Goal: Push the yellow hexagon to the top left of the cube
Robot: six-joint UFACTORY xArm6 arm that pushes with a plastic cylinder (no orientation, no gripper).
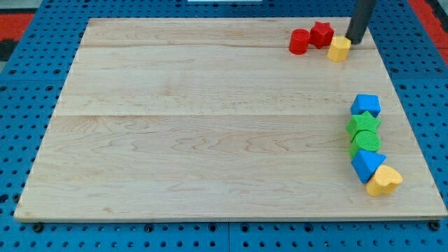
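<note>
My tip (356,41) touching the yellow hexagon (339,49) at its 1 o'clock, no jaws on this rod, red star (321,33) and red cylinder (299,42) at its 10, blue cube (366,106), perhaps a pentagon, at its 5

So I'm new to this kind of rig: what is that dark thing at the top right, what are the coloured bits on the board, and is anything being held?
There is one picture, from a single camera looking down at a slant on a wooden board. The dark thing is the robot arm's rod; nothing is held, since it only pushes. My tip sits against the view's right side of the yellow hexagon. To that block's left are a red star and a red cylinder. Along the view's right edge runs a row, top to bottom: a blue cube, a green star, a green cylinder, a blue triangle and a yellow heart. The hexagon is still far above the cube.
</note>
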